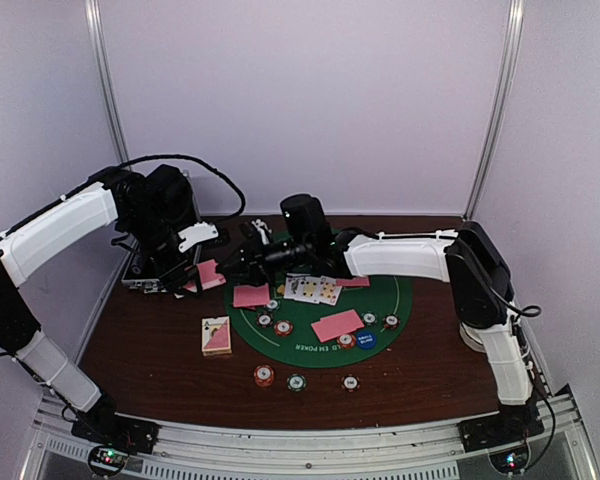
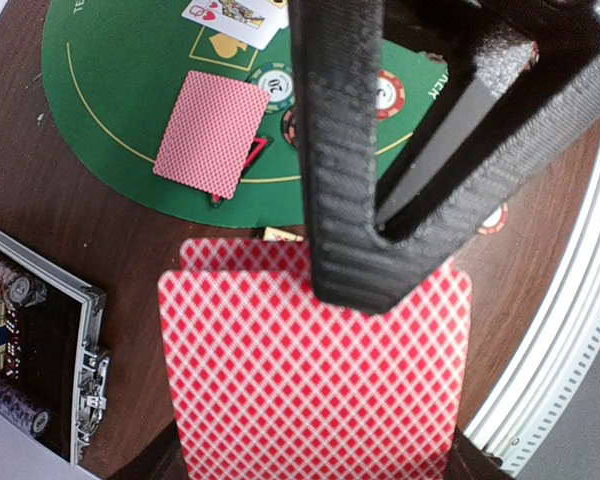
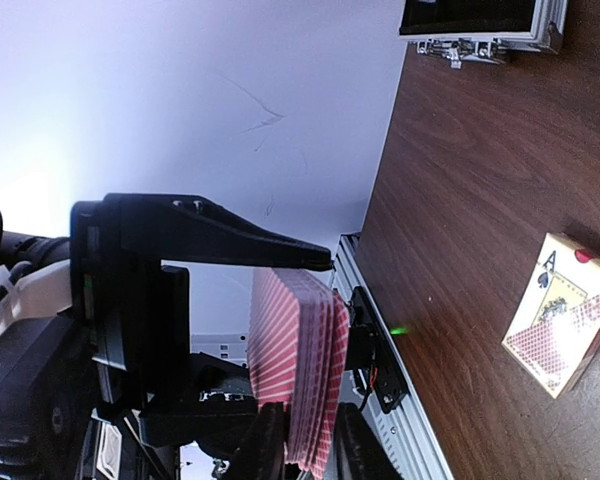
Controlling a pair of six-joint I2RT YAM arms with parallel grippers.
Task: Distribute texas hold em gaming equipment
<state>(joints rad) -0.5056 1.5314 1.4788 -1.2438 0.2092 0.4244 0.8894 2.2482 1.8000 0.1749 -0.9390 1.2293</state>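
The top camera looked down from behind the arms over the whole brown wooden counter [image 1: 150, 355]. The left wrist camera faced down and the right sideways along it. Both closely shared the pink-red-backed playing cards [image 2: 310, 400] and the silver-edged black case [image 3: 480, 25].

The tabletop [image 1: 160, 350] looks like dark brown wood with visible grain and a faint sheen. The round mat [image 2: 110, 90] is matt green felt. The playing card [image 2: 310, 400] in the left hand [image 2: 340, 380] is smooth paper stock, its pink-red back printed in a fine lattice. The stack of cards [image 3: 295, 380] shows thin paper edges. The fingers [image 2: 345, 180] are matt black plastic, ridged in fine layers. The case [image 2: 88, 330] has bright silver metal edging and latches. The card box [image 3: 560, 315] is glossy cardboard. The arm shells [image 1: 55, 230] are smooth white plastic.
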